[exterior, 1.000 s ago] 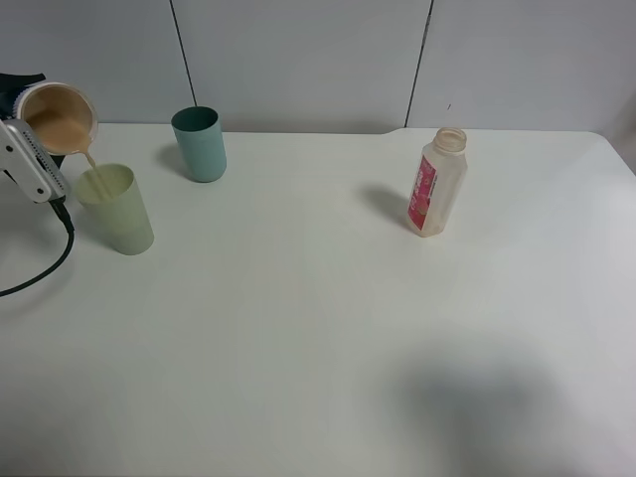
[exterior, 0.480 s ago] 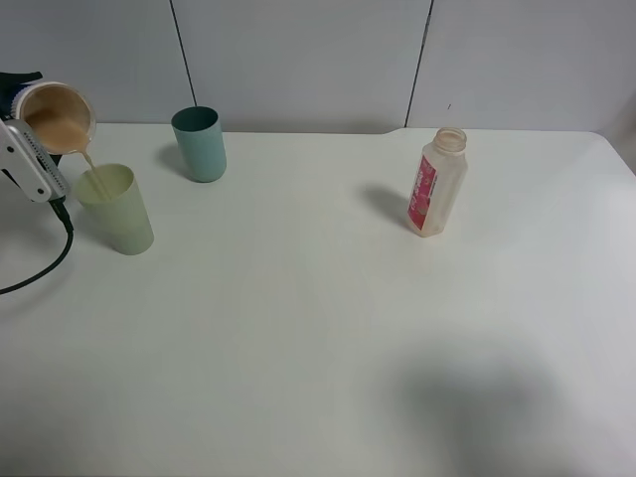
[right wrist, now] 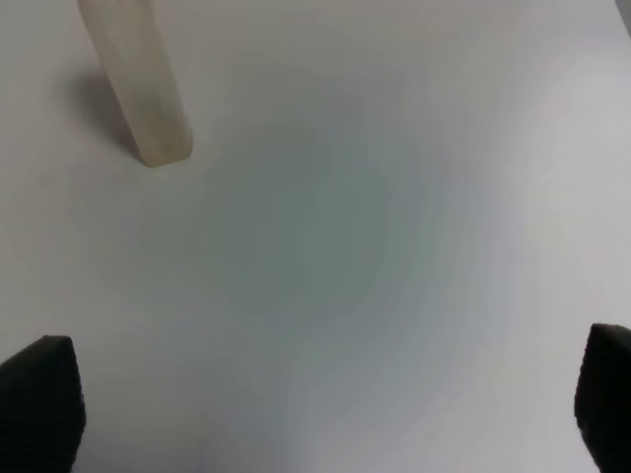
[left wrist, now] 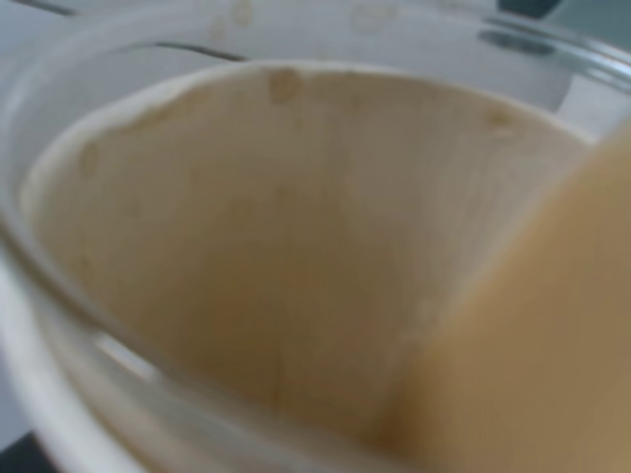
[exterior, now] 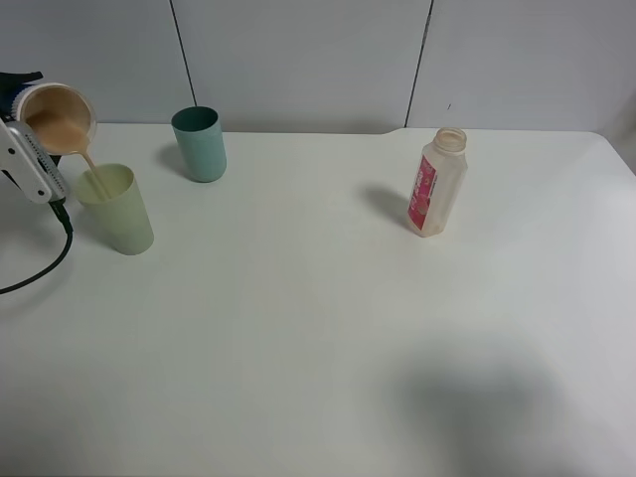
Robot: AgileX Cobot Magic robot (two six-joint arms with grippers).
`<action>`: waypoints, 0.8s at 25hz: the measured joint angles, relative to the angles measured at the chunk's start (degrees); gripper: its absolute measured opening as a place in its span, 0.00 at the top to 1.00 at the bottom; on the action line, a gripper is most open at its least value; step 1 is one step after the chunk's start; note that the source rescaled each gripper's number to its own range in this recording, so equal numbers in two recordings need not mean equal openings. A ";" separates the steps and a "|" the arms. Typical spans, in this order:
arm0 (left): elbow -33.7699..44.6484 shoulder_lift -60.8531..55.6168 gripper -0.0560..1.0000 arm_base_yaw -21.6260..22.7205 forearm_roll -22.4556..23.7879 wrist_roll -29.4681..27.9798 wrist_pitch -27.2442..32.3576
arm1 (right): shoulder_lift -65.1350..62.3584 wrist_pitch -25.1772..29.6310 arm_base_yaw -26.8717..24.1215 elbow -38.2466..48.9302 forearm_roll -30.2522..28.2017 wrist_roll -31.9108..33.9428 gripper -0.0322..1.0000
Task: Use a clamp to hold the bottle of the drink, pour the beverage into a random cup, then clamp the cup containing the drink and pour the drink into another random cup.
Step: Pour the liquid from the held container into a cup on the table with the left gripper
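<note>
Here the left gripper [exterior: 35, 149] is clamped shut on the cup [exterior: 58, 117], holding it tipped steeply toward the mouth of the pale green tumbler [exterior: 116, 209] so that a thin stream of the drink [exterior: 91, 164] falls inside rather than onto the table [exterior: 318, 328]. The wrist view is filled by the cup's inside, with the liquid [left wrist: 532, 325] pooled against its lower wall, which suggests plenty is left to pour. The tumbler stands upright just beneath the cup's lip, apparently not touching it. The teal tumbler [exterior: 200, 143] stands near, unused. The bottle [exterior: 436, 182] stands upright well apart on the right, looking emptied. The right gripper [right wrist: 315, 394] hangs above bare table with jaws wide open, holding nothing.
</note>
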 joint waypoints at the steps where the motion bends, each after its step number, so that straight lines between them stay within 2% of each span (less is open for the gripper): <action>1: 0.00 0.00 0.93 0.00 0.00 0.14 0.00 | 0.00 0.00 0.00 0.00 0.00 0.00 0.00; 20: 0.02 -0.92 0.93 0.00 -0.20 1.71 -0.37 | 0.00 0.00 0.00 0.00 0.00 0.00 0.00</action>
